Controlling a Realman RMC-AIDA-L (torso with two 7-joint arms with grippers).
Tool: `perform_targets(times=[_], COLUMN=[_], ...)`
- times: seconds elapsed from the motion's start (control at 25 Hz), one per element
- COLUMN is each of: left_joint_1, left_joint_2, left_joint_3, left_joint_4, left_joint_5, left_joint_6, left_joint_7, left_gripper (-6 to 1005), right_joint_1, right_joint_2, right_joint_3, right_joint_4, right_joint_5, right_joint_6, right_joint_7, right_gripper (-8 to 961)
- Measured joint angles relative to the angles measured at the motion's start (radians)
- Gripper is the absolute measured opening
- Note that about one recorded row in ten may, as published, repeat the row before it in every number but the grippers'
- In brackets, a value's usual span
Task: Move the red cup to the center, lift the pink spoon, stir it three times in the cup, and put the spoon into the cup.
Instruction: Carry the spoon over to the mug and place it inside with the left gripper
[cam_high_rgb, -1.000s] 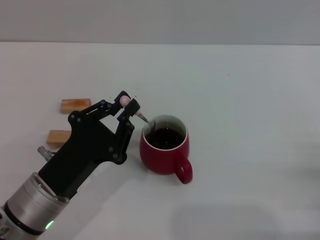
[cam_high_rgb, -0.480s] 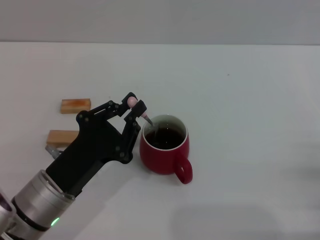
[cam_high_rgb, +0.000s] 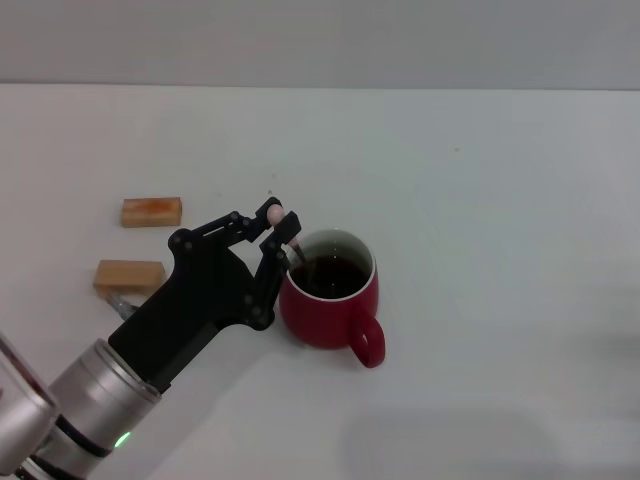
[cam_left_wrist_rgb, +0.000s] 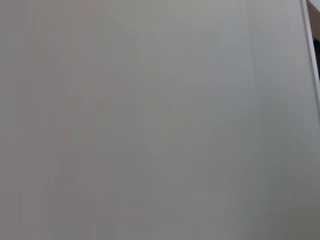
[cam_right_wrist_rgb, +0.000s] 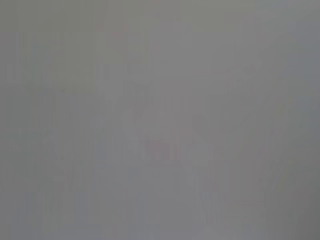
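left hand (cam_high_rgb: 281, 222) clamps pink spoon (cam_high_rgb: 284, 231) | over red cup (cam_high_rgb: 330, 300) rim

A bare pale upright surface (cam_left_wrist_rgb: 150, 125) fills the view, its edge (cam_left_wrist_rgb: 309, 60) along one side.

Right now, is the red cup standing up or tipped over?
Standing up. The red cup sits flat on the table, its round mouth facing up, dark drink level inside. The left gripper holds the pink spoon at its rim.
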Motion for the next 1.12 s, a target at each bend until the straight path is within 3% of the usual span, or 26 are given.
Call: perform_targets(times=[0.4,1.12], left_joint_1=[-0.033,-0.077], left_joint_2=[-0.001,-0.002], left_joint_3=[0.002,0.005], left_joint_4=[-0.003,0.002], left_joint_5=[-0.003,-0.008], left_joint_6=[-0.107,-0.187], left_joint_7=[0.009,0.011], left_gripper=[145,146], right_joint_1=[-0.003,-0.006], right_joint_2=[0.000,0.001], right_joint_3=[0.000,0.000], right_joint_4=[0.002,0.002], right_joint_5=[-0.004,-0.007], right_joint_6=[-0.001,-0.013], right_joint_7=[0.000,0.000], right_gripper=[737,737])
